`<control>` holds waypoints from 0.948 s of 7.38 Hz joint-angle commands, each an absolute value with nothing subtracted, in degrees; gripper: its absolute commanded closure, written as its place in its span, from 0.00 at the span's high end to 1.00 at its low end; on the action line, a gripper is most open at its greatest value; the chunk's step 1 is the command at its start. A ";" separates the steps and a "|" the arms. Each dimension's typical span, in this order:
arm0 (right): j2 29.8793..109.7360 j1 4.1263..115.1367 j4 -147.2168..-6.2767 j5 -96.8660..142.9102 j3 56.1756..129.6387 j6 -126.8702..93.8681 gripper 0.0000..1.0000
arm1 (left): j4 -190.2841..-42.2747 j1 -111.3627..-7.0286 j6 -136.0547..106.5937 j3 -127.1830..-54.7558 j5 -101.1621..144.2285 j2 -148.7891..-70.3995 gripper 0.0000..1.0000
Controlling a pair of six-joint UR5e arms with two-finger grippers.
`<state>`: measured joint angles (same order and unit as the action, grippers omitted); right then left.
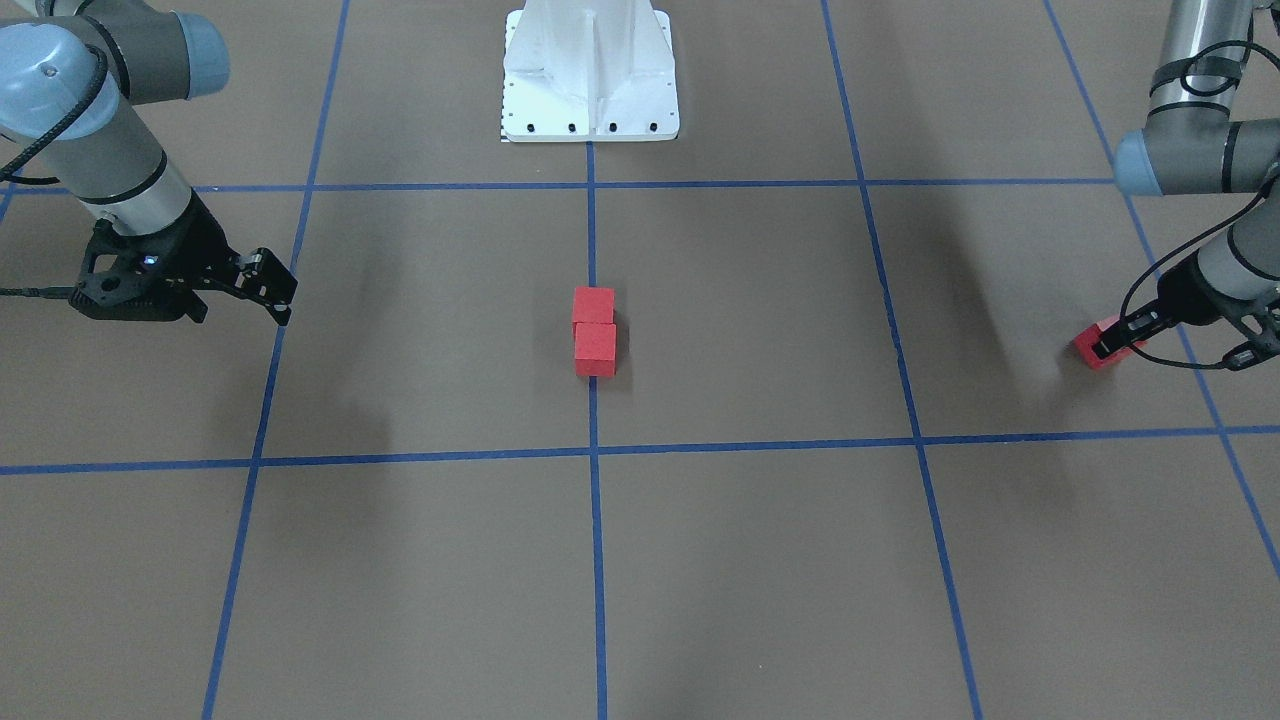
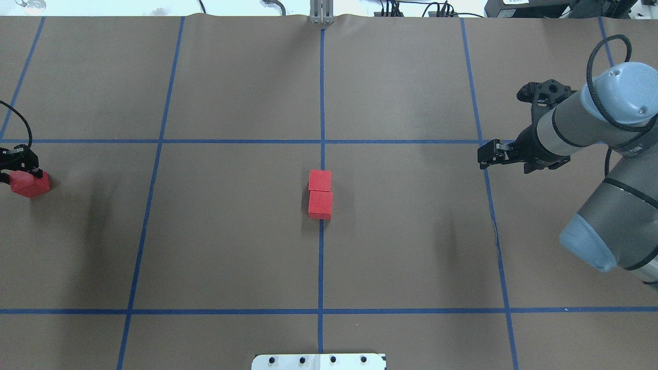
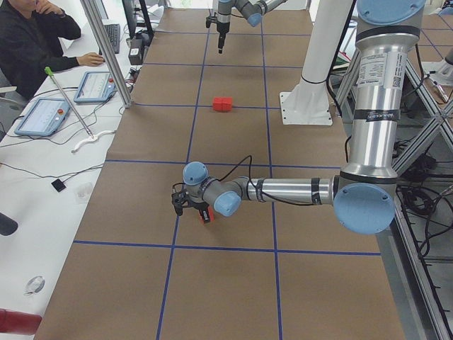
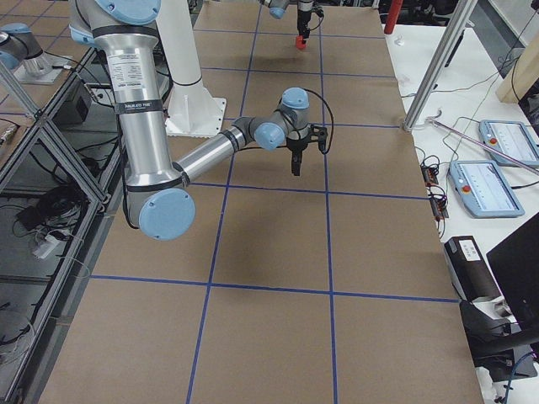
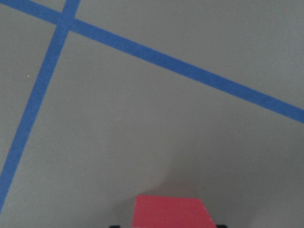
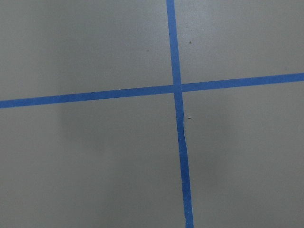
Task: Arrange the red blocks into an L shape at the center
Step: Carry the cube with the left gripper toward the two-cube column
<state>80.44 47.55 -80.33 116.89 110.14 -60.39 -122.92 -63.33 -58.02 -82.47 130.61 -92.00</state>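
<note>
Two red blocks (image 2: 320, 181) (image 2: 320, 204) lie touching in a short row at the table's centre, on the middle blue line; they also show in the front view (image 1: 593, 305) (image 1: 595, 350). The third red block (image 2: 30, 183) is at the far left, low over the table, between the fingers of my left gripper (image 2: 20, 177), which is closing on it. That block also shows in the front view (image 1: 1100, 348) and at the bottom of the left wrist view (image 5: 168, 211). My right gripper (image 2: 483, 155) is open and empty, above a grid line far right of the centre pair.
Blue tape lines (image 2: 321, 103) divide the brown table into large squares. The robot's white base (image 1: 590, 70) stands behind the centre pair in the front view. In the exterior left view a seated person (image 3: 35, 35) and tablets (image 3: 42, 117) are at a side table.
</note>
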 commanded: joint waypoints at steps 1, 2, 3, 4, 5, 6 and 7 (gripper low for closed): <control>80.42 47.55 -80.33 116.89 110.21 -60.47 1.00 | -120.69 -63.37 -63.41 -89.16 130.87 -92.90 0.00; 80.42 47.55 -80.33 116.89 110.21 -60.47 1.00 | -112.67 -62.85 -71.29 -95.56 130.87 -95.95 0.00; 80.33 47.55 -80.33 116.89 110.21 -60.47 1.00 | -104.76 -60.14 -80.07 -99.71 130.26 -99.63 0.00; 80.42 47.64 -80.33 116.89 110.13 -60.38 1.00 | -103.98 -57.59 -93.38 -102.54 130.25 -101.49 0.00; 80.33 47.64 -80.33 116.89 110.13 -60.38 1.00 | -103.89 -54.44 -107.78 -103.44 129.99 -104.82 0.00; 80.33 47.64 -80.33 116.81 109.95 -60.38 1.00 | -103.71 -49.62 -120.98 -103.97 126.51 -108.94 0.00; 80.42 47.55 -80.33 116.11 109.86 -60.38 1.00 | -99.80 -42.44 -128.86 -102.84 122.65 -114.90 0.00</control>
